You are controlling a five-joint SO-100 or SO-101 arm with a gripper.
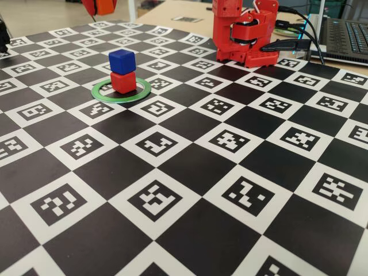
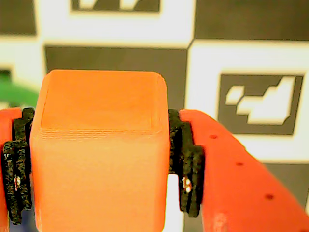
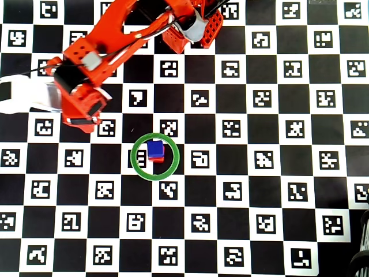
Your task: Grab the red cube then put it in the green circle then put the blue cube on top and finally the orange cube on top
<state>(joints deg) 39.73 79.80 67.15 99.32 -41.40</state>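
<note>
- Orange cube (image 2: 99,154) is what we are carrying: our end effector (image 2: 96,159) is pinched on it, the black pads (image 2: 186,164) pressing both side faces, with the top face level in the wrist view.
- In the fixed view the cube (image 1: 105,6) hangs at the top edge, high above the surface (image 1: 190,172) and behind the stack.
- Blue cube (image 1: 122,61) already sits on the red cube (image 1: 123,81), both inside the green circle (image 1: 122,92); the blue one looks slightly turned against the red.
- From overhead, our arm (image 3: 86,86) sits up and to the left of the ring (image 3: 154,156), well apart from the stack (image 3: 154,149); we cannot see the orange cube there.
- We judge the step in hand to be bringing the last cube over the blue one.
- To do it well, we should travel high, centre over the blue top, and match its rotation.
- We should then descend straight and slowly, since a sideways nudge could topple the two-cube stack.
- We should let go only once the faces meet, then lift vertically.
</note>
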